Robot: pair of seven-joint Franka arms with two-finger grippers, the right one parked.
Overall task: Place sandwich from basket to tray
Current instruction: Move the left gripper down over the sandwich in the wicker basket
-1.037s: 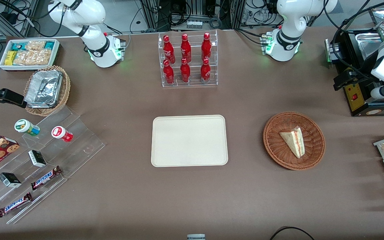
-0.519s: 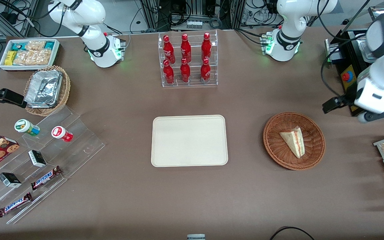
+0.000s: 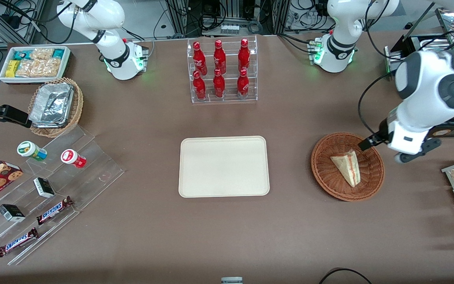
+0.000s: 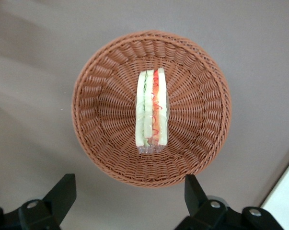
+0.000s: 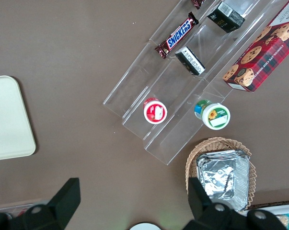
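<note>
Your sandwich (image 3: 348, 167) lies in the round wicker basket (image 3: 329, 177), filling edge up; the cream tray (image 3: 224, 166) sits flat nearby.

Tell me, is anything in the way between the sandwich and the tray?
Nothing visible is. The sandwich lies in the basket, and only bare table separates it from the tray. The open claw hovers above the basket, nothing between it and the sandwich.

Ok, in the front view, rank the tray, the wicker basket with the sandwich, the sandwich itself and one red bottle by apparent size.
1. Tray
2. Basket
3. Sandwich
4. Red bottle
The open gripper hovers above the basket.
</note>
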